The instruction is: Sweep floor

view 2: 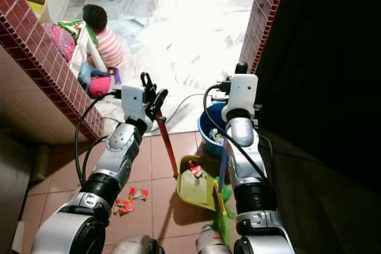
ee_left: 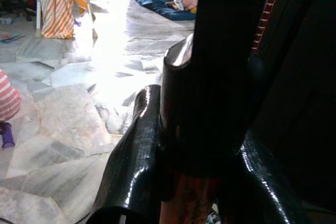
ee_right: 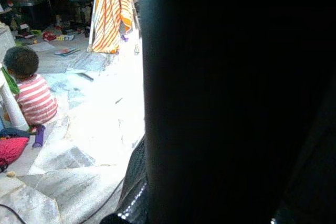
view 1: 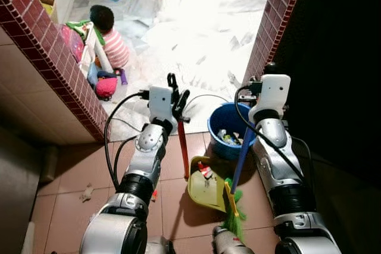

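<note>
Yellow dustpan (view 1: 205, 190), red handle (view 1: 183, 150) pinched upright by left tool (view 1: 177, 100), tilted to receive litter. Right tool (view 1: 257, 84): blue-handled broom (view 1: 237, 176) alongside; finger state cannot be told. Scraps (view 2: 128, 201) remain on floor (view 1: 65, 171).

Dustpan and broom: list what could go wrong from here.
1. The yellow dustpan already holds scraps; if the left gripper tilts its red handle, they may spill beside the blue bucket.
2. Litter lies on the tiles by the left arm and could be missed or stepped on.
3. A person sits on the floor ahead; a wide swing of the broom could reach that way.
</note>
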`<state>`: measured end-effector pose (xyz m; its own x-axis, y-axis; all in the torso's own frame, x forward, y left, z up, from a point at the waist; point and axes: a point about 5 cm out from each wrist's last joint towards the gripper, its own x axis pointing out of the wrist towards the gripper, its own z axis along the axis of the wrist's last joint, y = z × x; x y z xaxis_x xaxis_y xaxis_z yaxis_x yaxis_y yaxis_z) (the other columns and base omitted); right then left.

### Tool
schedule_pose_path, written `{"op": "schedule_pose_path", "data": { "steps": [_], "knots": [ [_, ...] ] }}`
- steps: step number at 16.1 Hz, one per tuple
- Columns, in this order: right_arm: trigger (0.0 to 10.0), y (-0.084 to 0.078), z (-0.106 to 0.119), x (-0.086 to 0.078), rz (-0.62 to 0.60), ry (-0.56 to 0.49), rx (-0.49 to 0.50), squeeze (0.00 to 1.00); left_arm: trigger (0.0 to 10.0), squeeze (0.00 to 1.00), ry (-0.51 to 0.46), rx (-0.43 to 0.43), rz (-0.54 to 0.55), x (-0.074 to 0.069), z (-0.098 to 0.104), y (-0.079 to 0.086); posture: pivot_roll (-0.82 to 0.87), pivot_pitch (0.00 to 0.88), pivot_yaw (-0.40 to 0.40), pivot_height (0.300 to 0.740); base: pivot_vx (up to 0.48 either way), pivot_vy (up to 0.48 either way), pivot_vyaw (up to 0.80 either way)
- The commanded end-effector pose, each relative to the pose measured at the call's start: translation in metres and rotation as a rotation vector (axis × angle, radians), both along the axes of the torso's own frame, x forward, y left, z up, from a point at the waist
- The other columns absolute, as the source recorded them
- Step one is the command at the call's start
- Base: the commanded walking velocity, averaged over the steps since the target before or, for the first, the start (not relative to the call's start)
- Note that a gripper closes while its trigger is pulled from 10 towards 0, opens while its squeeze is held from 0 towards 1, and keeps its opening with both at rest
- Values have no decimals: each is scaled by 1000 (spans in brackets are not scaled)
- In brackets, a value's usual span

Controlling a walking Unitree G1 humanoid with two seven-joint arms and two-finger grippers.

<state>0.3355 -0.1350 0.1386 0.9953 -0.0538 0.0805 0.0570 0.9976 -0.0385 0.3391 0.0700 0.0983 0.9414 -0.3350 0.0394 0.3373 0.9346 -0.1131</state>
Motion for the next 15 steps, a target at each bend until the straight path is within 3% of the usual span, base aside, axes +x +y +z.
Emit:
{"op": "schedule_pose_path", "data": {
  "steps": [1, 7, 12, 15],
  "knots": [
    [10000, 5, 0, 1, 12, -3, 61, 0, 10000, 0, -32, -63, -35, 0, 10, -10, -108, 28, 58, 740, 0, 292, -800],
    [10000, 13, -9, 3, 62, 26, 49, 0, 10000, 0, -39, -54, -9, -12, 4, -2, -64, 0, 32, 740, 0, 94, -743],
    [10000, 10, -13, 5, 58, 21, 40, 0, 10000, 0, -64, -40, 0, -21, 6, 5, -59, 0, 60, 740, 0, 0, 0],
    [10000, 13, -28, -5, 139, 54, 4, 0, 10000, 0, -65, -1, 71, -31, -2, 23, -65, 0, 63, 740, 0, 0, 0]
  ]
}}
